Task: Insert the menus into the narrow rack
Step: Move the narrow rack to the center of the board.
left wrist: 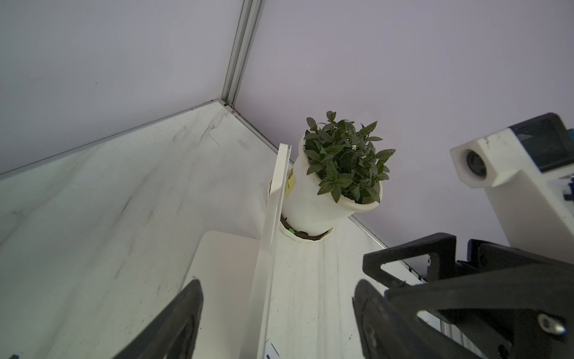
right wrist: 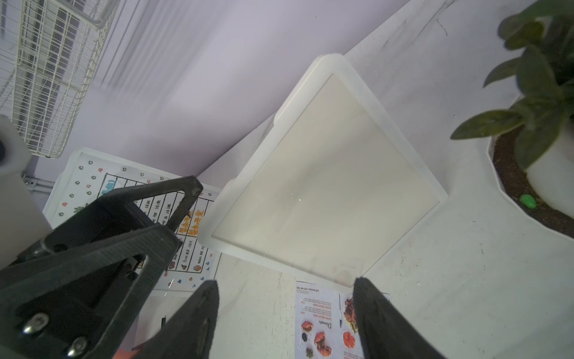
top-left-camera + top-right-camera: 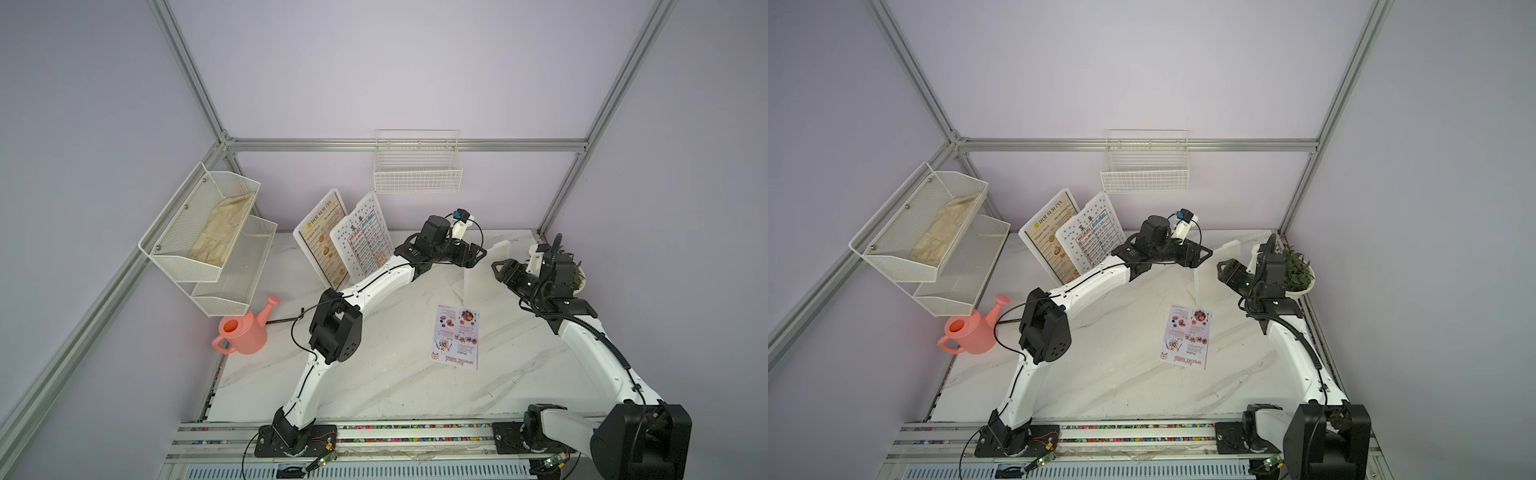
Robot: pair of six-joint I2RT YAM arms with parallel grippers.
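The narrow rack (image 3: 482, 282) (image 3: 1208, 274) is a thin white upright holder on a flat base at the back right of the table. Its edge (image 1: 273, 217) runs between the spread fingers of my open left gripper (image 1: 279, 314) (image 3: 481, 252), which holds nothing. My right gripper (image 2: 285, 314) (image 3: 497, 267) is also open and empty, just right of the rack's broad face (image 2: 326, 174). The small special menu leaflet (image 3: 456, 336) (image 2: 323, 323) lies flat in front of the rack. The Dim Sum Inn menu (image 3: 322, 237) and the grid menu (image 3: 365, 243) (image 2: 130, 199) lean against the back wall.
A potted plant (image 3: 577, 272) (image 1: 341, 161) stands to the right of the rack, in the back right corner. A wire basket (image 3: 417, 166) hangs on the back wall. Mesh shelves (image 3: 208, 237) holding a cloth are on the left wall, with a pink watering can (image 3: 245, 328) below.
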